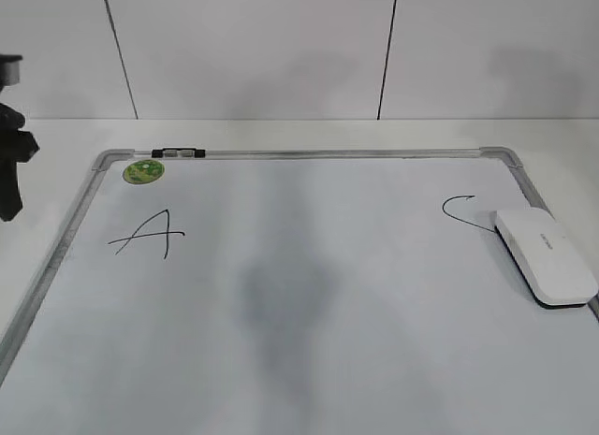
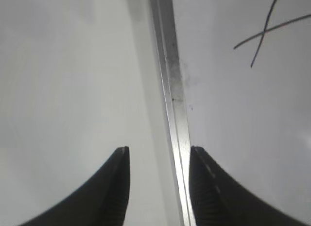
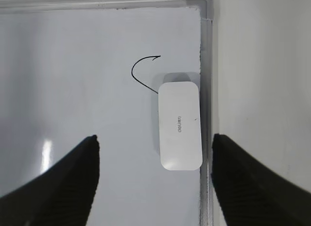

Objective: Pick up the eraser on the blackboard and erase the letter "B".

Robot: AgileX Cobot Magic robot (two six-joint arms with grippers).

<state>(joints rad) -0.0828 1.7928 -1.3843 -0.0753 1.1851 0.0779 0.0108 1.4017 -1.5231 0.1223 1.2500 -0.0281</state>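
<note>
Eraser (image 1: 546, 256): lying on blackboard (image 1: 309, 155), covering part of "C" (image 3: 144, 73).
Letter "B": not showing anywhere.
Right gripper (image 3: 155, 180): gaping wide, holding nothing.
Left gripper (image 2: 159, 187): parted, empty.

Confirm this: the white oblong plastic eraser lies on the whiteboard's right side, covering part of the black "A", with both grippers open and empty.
Wrong letter. The white oblong plastic eraser lies on the whiteboard's right side covering part of the black "C", as the right wrist view shows; the black "A" sits uncovered at left. Both the left gripper and right gripper are open and empty.
</note>
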